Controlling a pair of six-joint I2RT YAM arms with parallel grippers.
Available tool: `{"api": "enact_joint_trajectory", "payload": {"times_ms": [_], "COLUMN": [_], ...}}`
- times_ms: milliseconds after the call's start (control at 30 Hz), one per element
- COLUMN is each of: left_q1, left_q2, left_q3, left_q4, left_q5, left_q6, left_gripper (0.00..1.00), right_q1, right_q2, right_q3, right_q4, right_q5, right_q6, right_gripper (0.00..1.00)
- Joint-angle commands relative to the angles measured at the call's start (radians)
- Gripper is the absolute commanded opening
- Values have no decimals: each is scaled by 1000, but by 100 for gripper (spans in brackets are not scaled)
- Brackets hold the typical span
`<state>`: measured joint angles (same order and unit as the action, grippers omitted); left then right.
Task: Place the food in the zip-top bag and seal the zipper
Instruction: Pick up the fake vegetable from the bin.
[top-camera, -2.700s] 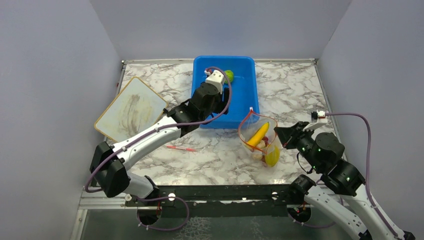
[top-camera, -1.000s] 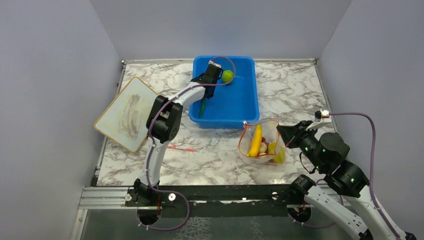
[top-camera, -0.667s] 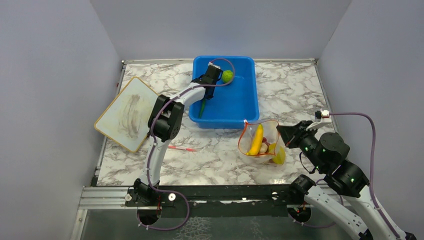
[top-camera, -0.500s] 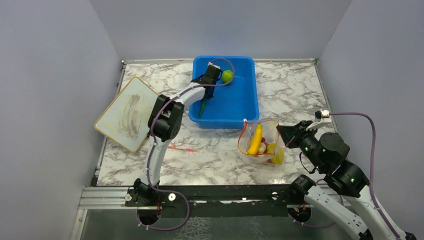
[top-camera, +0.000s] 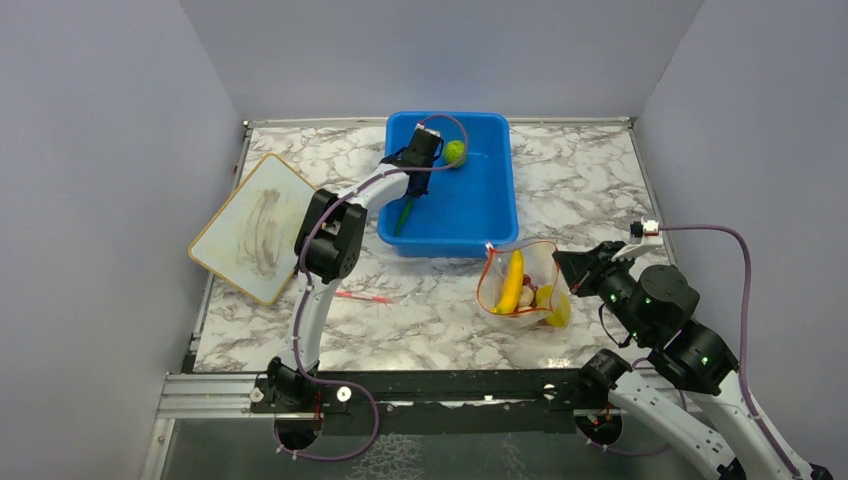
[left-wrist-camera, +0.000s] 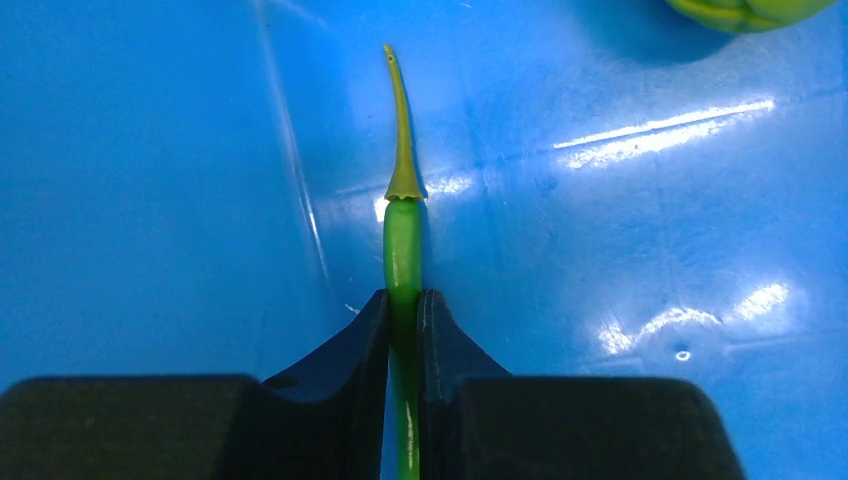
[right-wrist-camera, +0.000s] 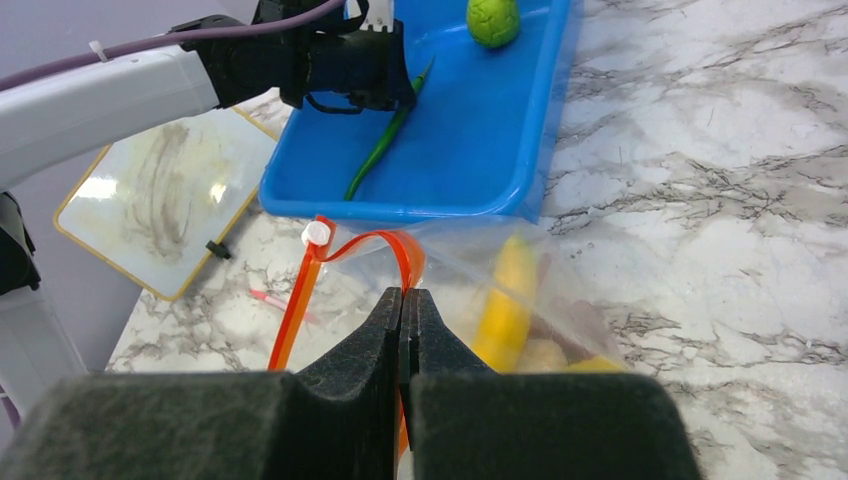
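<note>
Inside blue tub (top-camera: 482, 218), left hand (left-wrist-camera: 403, 298) pinched shut on green chili (left-wrist-camera: 403, 235); right hand (right-wrist-camera: 403, 295) clamps bag (right-wrist-camera: 455, 250) rim. Next, probably: lift chili to bag mouth.

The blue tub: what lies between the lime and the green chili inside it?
Nothing: the left wrist view shows only the bare floor of the blue tub between the lime and the green chili, which the left pincer grips.
</note>
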<state>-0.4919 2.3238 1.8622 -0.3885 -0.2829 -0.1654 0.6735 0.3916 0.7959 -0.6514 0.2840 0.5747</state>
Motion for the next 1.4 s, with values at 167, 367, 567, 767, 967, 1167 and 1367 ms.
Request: {"api": "enact_joint_trajectory", "payload": {"times_ms": [167,367,567,767,967,1167,1367], "left_q1": [4,11,12,12,12,12,-7], "left_q2": [-151,-286,-423,-568,-770,-935,-1027], "left_q3": [-25,-115,-239,-342,-554,-728,-778], "left_q4": [-33,21,89,146,343,645,863], "left_q5": [121,236,366,538,699,771,779], "left_q6": [-47,-102,-166,-222,-361,-579,-692], "left_gripper": [6,6,6,6,6,6,6], "right_q1": [4,4,4,5,4,5,4], "right_q2": [5,8,18,13,52,70,97], "right_q3": [-6,-22,-23,-54,-57,-80,-81], "right_q4": [36,41,38,84,96,151,190], "right_q5": [-29,-41,-40,-74,-90,-119,-182], "right_q6": [54,92,123,149,185,226,284], "right_gripper": [1,1,1,1,1,1,1]}}
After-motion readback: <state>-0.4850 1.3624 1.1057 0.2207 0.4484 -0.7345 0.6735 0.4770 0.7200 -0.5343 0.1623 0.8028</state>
